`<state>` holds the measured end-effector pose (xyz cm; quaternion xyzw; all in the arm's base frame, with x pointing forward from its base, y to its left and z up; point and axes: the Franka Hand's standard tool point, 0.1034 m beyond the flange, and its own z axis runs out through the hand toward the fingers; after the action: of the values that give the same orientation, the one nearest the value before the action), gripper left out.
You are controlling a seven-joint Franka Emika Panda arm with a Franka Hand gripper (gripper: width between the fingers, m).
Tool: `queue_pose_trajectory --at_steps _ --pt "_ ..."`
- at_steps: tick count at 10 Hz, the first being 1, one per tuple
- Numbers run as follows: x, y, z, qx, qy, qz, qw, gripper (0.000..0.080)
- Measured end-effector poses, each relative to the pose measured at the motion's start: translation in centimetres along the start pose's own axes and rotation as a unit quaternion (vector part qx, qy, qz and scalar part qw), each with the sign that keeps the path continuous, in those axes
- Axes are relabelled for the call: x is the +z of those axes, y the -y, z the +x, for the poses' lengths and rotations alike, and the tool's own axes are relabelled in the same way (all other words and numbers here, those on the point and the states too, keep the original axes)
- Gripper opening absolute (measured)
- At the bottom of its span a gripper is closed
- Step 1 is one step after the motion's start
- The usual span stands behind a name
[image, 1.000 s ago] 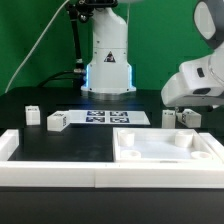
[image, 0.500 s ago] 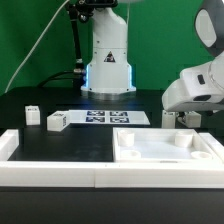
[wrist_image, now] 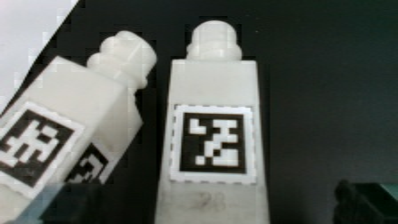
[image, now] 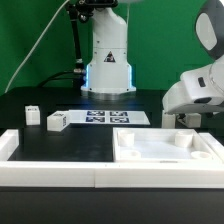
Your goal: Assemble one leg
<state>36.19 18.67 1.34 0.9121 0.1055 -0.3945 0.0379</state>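
White leg (wrist_image: 217, 130) lies flat on the desk (image: 90, 140) just beside a second leg (wrist_image: 71, 120), under the open, empty jaws beyond the tray (image: 150, 166), so nothing is grasped or fitted yet and, I judge, the whole assembly remains.

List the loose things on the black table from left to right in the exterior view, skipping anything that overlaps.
Small leg at the far left → tagged leg beside it → marker board → white tray. The arm overlaps the two legs at the right, so they are left out.
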Motion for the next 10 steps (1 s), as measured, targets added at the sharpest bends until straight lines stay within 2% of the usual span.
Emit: queue_pose_trajectory --at_steps 3,4,5,6,7,10 --pt "1.1 -0.13 -0.03 0.005 -0.002 0.001 1.0 0.0649" --pt "1.15 0.01 -0.03 0.008 -0.003 0.0 1.0 0.0513" --pt "1.14 -0.02 -0.02 0.008 -0.003 0.0 1.0 0.0513" --pt "1.14 -0.04 -0.02 0.008 -0.003 0.0 1.0 0.0374" --pt "1.13 -0.04 -0.02 0.008 -0.003 0.0 1.0 0.0289" --pt "1.13 -0.05 -0.02 0.008 -0.003 0.0 1.0 0.029"
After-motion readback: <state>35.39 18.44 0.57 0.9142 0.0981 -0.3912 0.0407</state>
